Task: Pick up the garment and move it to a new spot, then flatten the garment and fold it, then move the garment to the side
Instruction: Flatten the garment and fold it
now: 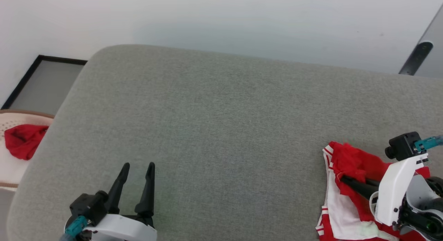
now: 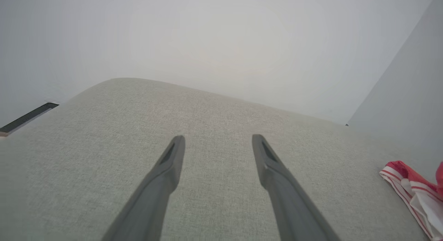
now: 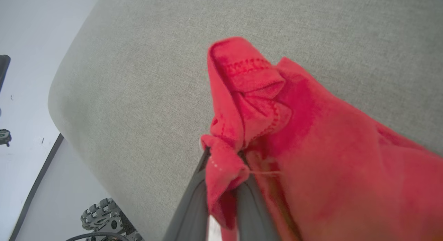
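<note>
Red cloth bunched between the two dark fingers of the right end effector (image 3: 225, 172), which was closed on a gathered fold of the garment (image 1: 349, 161). In the right wrist view the pinch sat at a stitched hem or edge. Only a small wad was caught, and the rest of the cloth trailed away loose beneath and beside the fingers. That suits the first step, lifting the garment to a new spot: a grip on an edge lets the body of the shirt hang and open out rather than stay balled up.

The garment itself lay crumpled at the near right corner of the grey woven surface (image 1: 221, 123). A white sleeve and striped trim were turned outward toward the middle, and the chest print was hidden in the folds. How far the heap had left the surface I could not tell.

The left end effector (image 1: 137, 166) hovered well above bare weave at the near left with its fingers spread wide and nothing between them, well apart from the garment. It seemed kept clear, ready to take a second corner once the cloth was raised. The broad open middle of the surface looked like the natural place for spreading and folding.

Off the left edge a red scrap (image 1: 22, 140) lay on a pale perforated seat or basket, apart from the work.

One risk, as I judged it, was that the thin pinch could slip when the weight of the shirt came onto it.
</note>
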`<state>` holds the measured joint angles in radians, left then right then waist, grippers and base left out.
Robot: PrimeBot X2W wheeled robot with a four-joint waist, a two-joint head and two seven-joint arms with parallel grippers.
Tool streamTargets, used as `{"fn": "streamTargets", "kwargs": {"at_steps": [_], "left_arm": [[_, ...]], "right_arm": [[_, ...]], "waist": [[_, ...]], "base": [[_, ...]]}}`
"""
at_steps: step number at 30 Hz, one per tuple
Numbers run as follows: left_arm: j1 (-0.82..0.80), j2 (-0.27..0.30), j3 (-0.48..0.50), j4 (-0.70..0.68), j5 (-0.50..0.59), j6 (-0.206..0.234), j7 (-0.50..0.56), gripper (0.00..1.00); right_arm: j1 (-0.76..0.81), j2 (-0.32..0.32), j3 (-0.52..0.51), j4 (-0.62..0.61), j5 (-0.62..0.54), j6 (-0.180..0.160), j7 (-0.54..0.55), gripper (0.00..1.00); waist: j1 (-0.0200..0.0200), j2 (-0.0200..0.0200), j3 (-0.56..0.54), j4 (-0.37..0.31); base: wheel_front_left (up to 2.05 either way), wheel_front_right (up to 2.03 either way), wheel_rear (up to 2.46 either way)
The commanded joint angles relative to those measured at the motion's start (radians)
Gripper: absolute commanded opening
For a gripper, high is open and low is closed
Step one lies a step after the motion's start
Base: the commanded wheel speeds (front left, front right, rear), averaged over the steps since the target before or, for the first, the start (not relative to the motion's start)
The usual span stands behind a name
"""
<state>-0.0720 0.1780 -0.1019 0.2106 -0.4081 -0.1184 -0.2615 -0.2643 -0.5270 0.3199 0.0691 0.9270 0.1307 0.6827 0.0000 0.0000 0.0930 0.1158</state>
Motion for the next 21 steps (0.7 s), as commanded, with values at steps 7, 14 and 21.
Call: {"fn": "streamTargets", "kwargs": {"at_steps": [7,14,21], "left_arm": [[0.014,-0.006,0.014,0.004,0.003,-0.006,-0.004,1.0],[0.009,0.002,0.019,0.008,0.004,-0.008,-0.004,1.0],[-0.009,0.019,0.006,0.021,-0.003,-0.011,-0.004,1.0]], "right_arm": [[-0.029,0.017,0.056,0.052,0.008,0.0,-0.048,0.8],[-0.045,0.006,0.089,0.042,0.037,0.0,-0.089,1.0],[-0.063,-0.057,0.089,0.017,0.03,0.0,-0.182,1.0]], "waist": [[0.0,0.0,-0.008,0.006],[0.0,0.0,-0.024,-0.031],[0.0,0.0,-0.04,-0.078]], "base": [[0.0,0.0,0.0],[0.0,0.0,0.0],[0.0,0.0,0.0]]}}
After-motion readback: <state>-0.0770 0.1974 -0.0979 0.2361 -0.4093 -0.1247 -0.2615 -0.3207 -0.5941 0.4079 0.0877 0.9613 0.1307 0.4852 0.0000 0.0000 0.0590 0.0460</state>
